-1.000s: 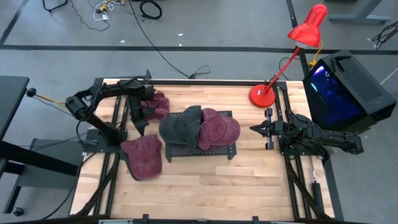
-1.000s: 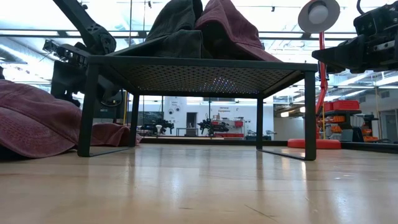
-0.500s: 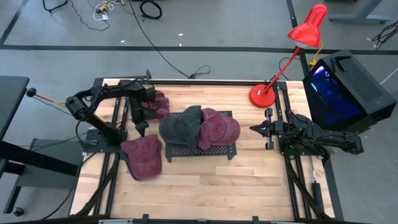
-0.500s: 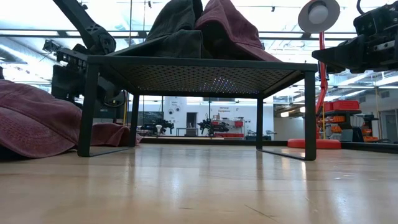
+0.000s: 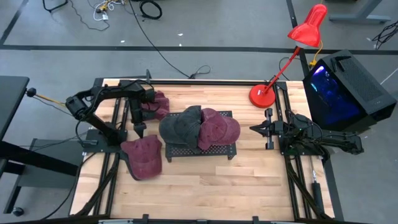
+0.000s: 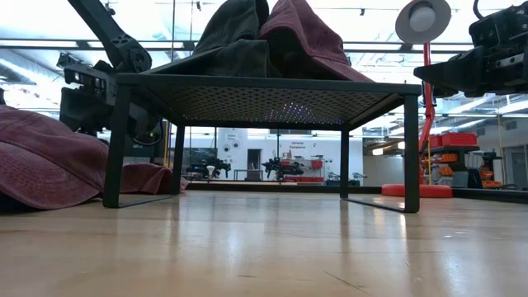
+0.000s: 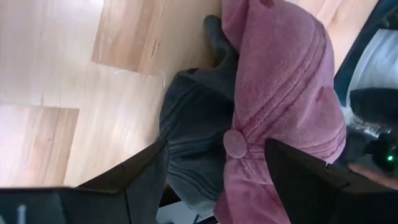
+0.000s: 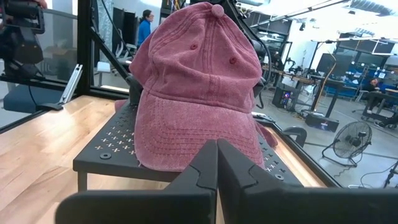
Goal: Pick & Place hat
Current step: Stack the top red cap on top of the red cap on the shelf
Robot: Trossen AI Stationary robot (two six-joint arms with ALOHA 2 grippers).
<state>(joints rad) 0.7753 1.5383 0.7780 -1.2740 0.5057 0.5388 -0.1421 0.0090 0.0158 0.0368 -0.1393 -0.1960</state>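
A black mesh rack [image 5: 200,150] stands mid-table and carries a grey hat [image 5: 180,127] and a maroon hat [image 5: 219,129], leaning crown to crown. A second maroon hat [image 5: 144,155] lies on the wood at the rack's near-left corner. A third maroon hat [image 5: 159,104] lies by the far-left edge. My left gripper [image 5: 139,126] hovers open left of the rack, between the two maroon table hats, touching nothing. Its wrist view shows another grey hat [image 7: 193,130] under a maroon hat [image 7: 280,93] past the spread fingers. My right gripper [image 5: 255,129] waits shut, right of the rack.
A red desk lamp stands with its base [image 5: 261,95] at the table's far right, its arm reaching up and right. A glowing computer case [image 5: 342,87] sits beyond the right edge. Bare wood [image 5: 211,186] stretches along the near side. People stand in the room behind [image 8: 144,25].
My left gripper has dipped a little, staying open. The hats and the right arm have kept still.
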